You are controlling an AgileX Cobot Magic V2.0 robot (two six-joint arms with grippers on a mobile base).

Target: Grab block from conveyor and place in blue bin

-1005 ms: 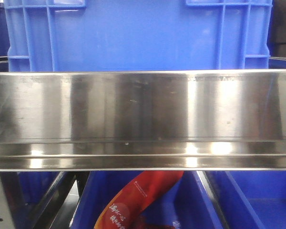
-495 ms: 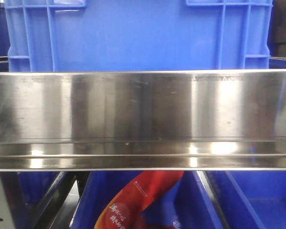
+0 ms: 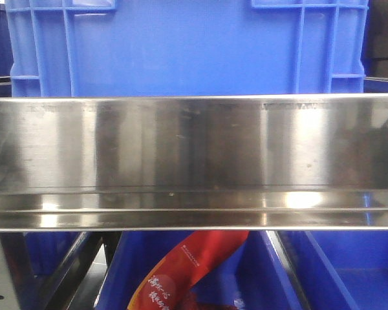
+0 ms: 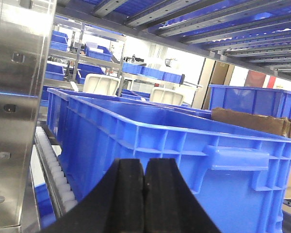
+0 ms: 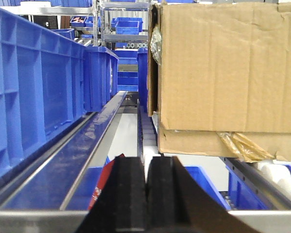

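"Racking and blue crates on every side, then. What did you see, left to right?"

"On my left wrist view, a brushed steel upright (image 4: 14, 97) stood at the far left, with a row of white rollers (image 4: 56, 179) at its foot. Beside them sat the blue bin (image 4: 184, 145): ribbed moulded plastic, open-topped, its long side running away from me. My left claw (image 4: 144, 194) hung low before its near wall, black ribbed pads pressed together, gripping nothing."

"And the front view?"

"A broad polished steel rail (image 3: 194, 142) crossed it, with a blue crate behind and above, and a glossy red packet (image 3: 187, 265) in a crate below."

"The right side?"

"A line of blue crates (image 5: 34, 82) on the left, a long shiny track (image 5: 82, 145) running straight away, then a creased cardboard box (image 5: 223, 68) on the right. My right claw (image 5: 147, 194) was clenched to a hairline, also bare."

"Where was the block?"

"I could not find it in any view, nor the conveyor's dark belt. So I could not tell which way it lay from either claw, or how its long axis ran."

"Which arm was nearer?"

"To the block, I could not say. To the bin, I judged the left, since it sat just ahead of that claw. I reckoned the task was at its start: both claws needed to part before any grab."
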